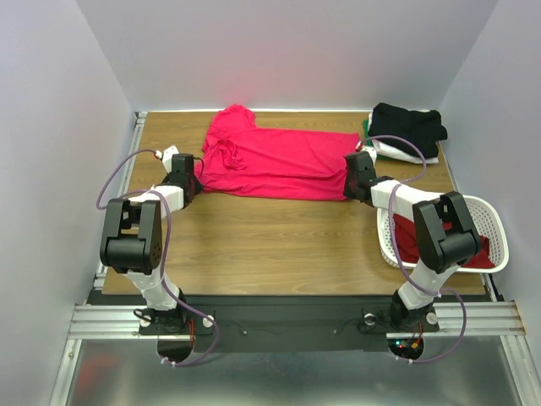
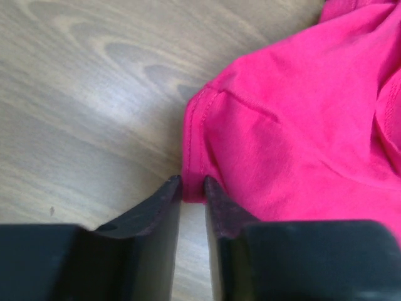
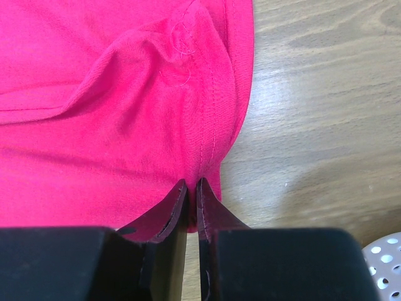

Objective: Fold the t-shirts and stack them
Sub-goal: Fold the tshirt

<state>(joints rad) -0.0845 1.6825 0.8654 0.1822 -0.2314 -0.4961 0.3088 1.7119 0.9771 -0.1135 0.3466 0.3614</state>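
To the right of the right gripper (image 3: 191, 185), a darker red t-shirt (image 1: 404, 241) lay unfolded in the perforated basket (image 1: 499, 228). That gripper was clenched on a hem corner of the bright pink-red t-shirt (image 1: 279, 161) spread between both tools. The left gripper (image 2: 193, 182) straddled a stitched edge at the opposite end, its grasp uncertain. Beyond the right gripper sat a folded stack topped by a black t-shirt (image 1: 406, 123); no writing was legible.

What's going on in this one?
The pink-red t-shirt lies across the table. The left claw pinches its edge at one end, the right claw its hem at the other. A folded stack, black on top, sits far right; a darker red shirt lies in the basket.
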